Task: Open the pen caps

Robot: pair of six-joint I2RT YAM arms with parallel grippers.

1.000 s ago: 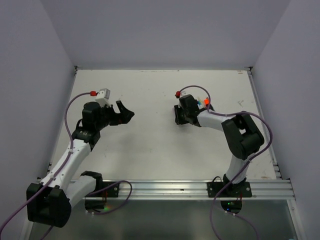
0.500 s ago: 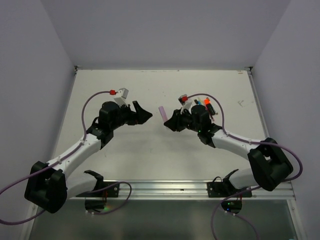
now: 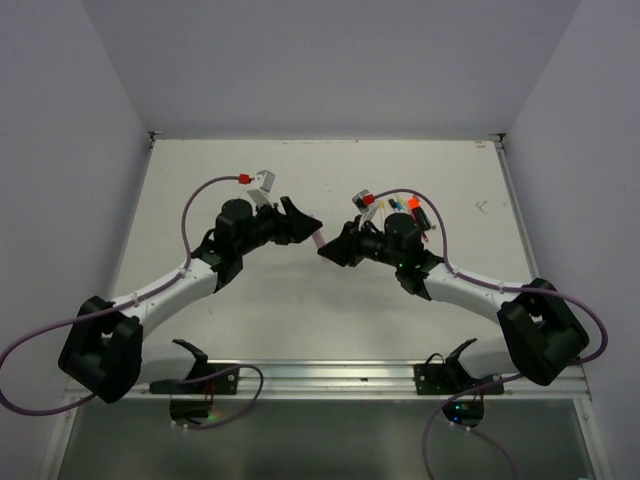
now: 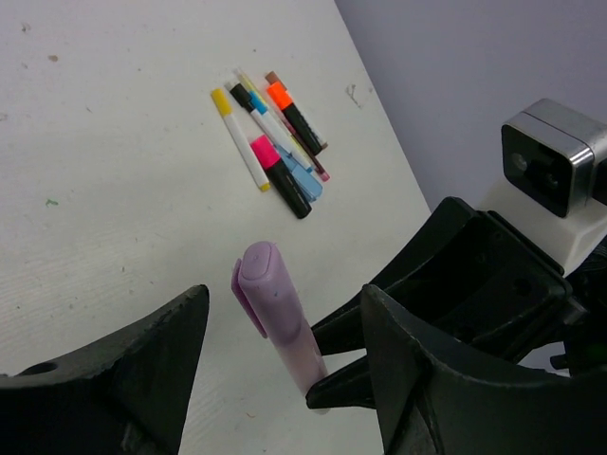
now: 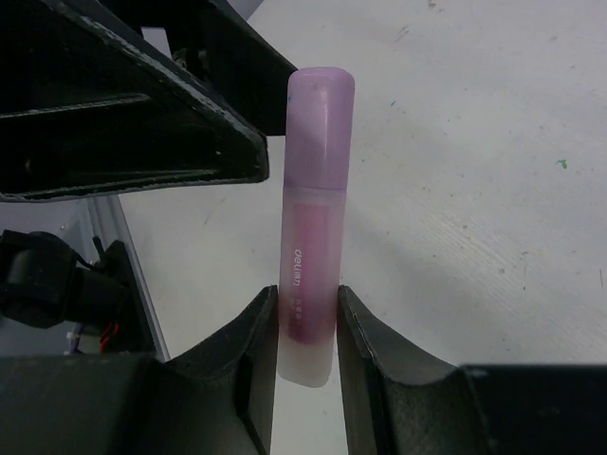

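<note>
Above the table (image 3: pixel 300 310) | my right gripper (image 5: pixel 305 313) clamps highlighter (image 5: pixel 311 246) barrel | left gripper (image 4: pixel 282 303) apart around cap (image 4: pixel 266 284) | probably light, slick: pinch cap.

Both arms reach inward, tips nearly meeting: left tool (image 3: pixel 300 222) spread open, right tool (image 3: pixel 333 247) clamped on the highlighter (image 5: pixel 308 237).

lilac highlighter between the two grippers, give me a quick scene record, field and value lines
held item: lilac highlighter, off the table
holder: right gripper, shut on the barrel's lower end
cap: lilac cap, on, pointing toward the left arm
opener: left gripper, open, one finger either side of the cap, gaps showing on both sides
others: pile of pens lying on the table, beyond the grippers
task state: no cap pulled off yet
</note>
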